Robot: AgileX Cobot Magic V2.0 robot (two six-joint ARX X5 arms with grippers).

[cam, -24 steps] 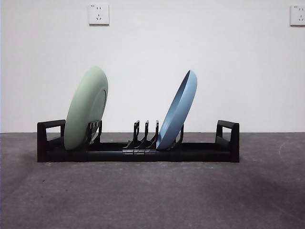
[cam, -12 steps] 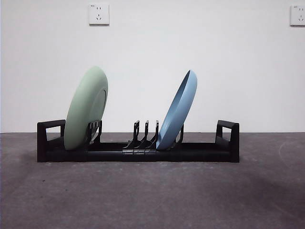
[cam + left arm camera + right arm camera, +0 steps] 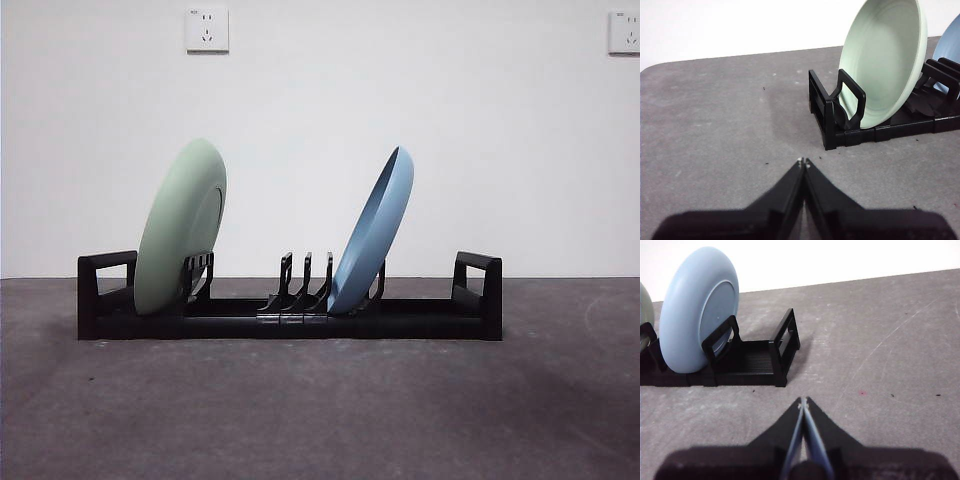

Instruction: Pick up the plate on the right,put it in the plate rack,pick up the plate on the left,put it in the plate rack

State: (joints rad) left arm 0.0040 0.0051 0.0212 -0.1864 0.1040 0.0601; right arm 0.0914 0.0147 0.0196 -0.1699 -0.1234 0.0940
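The black plate rack (image 3: 290,318) stands across the middle of the table. A pale green plate (image 3: 180,228) leans on edge in its left end, and a blue plate (image 3: 375,232) leans on edge among the prongs right of centre. In the left wrist view my left gripper (image 3: 804,161) is shut and empty over bare table, short of the rack's left handle (image 3: 840,107) and the green plate (image 3: 885,60). My right gripper (image 3: 803,401) is shut and empty too, off the rack's right handle (image 3: 785,342), with the blue plate (image 3: 697,312) beyond it.
The grey table top (image 3: 320,410) runs around the rack on every side. A white wall with two sockets (image 3: 207,29) stands behind. Neither arm shows in the front view.
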